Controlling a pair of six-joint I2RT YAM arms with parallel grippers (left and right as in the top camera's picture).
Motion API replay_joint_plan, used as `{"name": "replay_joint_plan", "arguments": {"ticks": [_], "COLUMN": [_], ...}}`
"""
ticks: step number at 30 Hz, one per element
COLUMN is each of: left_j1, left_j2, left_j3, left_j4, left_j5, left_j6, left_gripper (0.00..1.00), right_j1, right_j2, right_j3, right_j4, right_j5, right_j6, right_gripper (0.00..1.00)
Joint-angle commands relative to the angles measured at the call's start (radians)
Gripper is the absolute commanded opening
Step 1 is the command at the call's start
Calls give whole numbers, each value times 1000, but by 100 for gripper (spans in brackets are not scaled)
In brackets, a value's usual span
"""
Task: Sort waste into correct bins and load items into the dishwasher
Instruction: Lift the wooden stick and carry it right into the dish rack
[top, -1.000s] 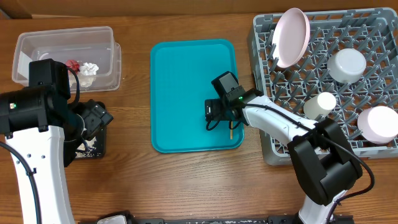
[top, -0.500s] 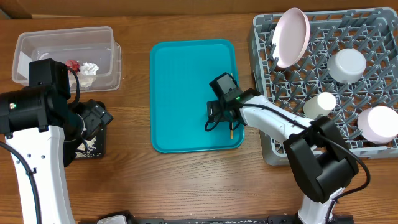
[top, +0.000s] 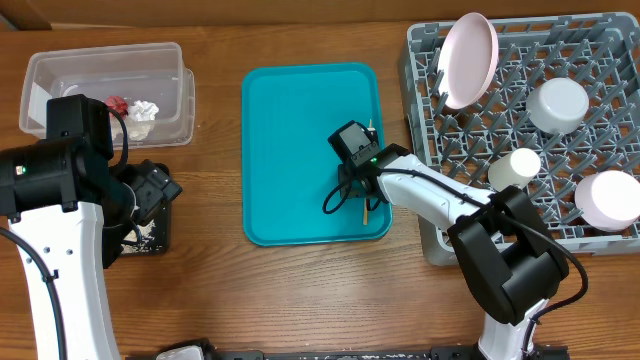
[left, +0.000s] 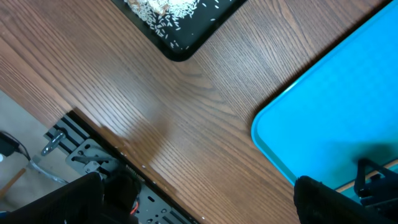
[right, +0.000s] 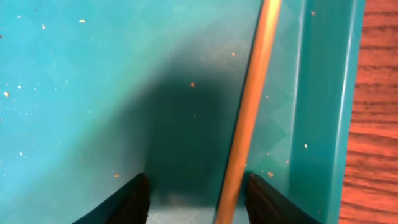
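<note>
The thin wooden stick (top: 367, 211) lies along the right side of the teal serving tray (top: 290, 120). My right gripper (top: 360, 190) is open low over the tray. In the right wrist view the stick (right: 249, 118) runs between the open fingers (right: 199, 202), close to the right one. My left gripper (top: 150, 195) is open and empty above the table near the black tray (top: 152, 240). The left wrist view shows open fingers (left: 199, 205) and the black tray (left: 180, 25) with rice crumbs. The clear tub (top: 60, 75) holds the red wrapper (top: 117, 104) and white napkin (top: 144, 110).
The grey dish rack (top: 600, 60) at the right holds the pale plate (top: 468, 58) upright, a white bowl (top: 558, 104), a white cup (top: 514, 167) and a pink bowl (top: 607, 198). The teal tray's raised rim (right: 323, 93) runs just right of the stick.
My right gripper has shifted slightly left and turned over the stick, whose far end now shows beyond the wrist. The left arm has not moved.
</note>
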Motion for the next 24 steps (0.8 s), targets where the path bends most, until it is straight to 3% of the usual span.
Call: {"name": "replay_joint_plan", "arguments": {"ticks": [1, 12, 17, 24], "left_j1": [0, 0, 0, 0], "left_j2": [5, 5, 5, 5], "left_j3": [-2, -2, -2, -2], "left_j4": [0, 0, 0, 0], "left_j5": [-17, -17, -17, -17], "left_j6": [-6, -6, -6, -6], "left_gripper": [100, 100, 100, 100], "right_j1": [6, 5, -1, -51], "right_j2": [51, 51, 47, 41], "right_j3": [-9, -5, 73, 312], "right_j4": [-14, -37, -131, -346], "right_j5": [-56, -64, -63, -59], "right_j6": [17, 17, 17, 1], "right_gripper": [46, 5, 4, 4]}}
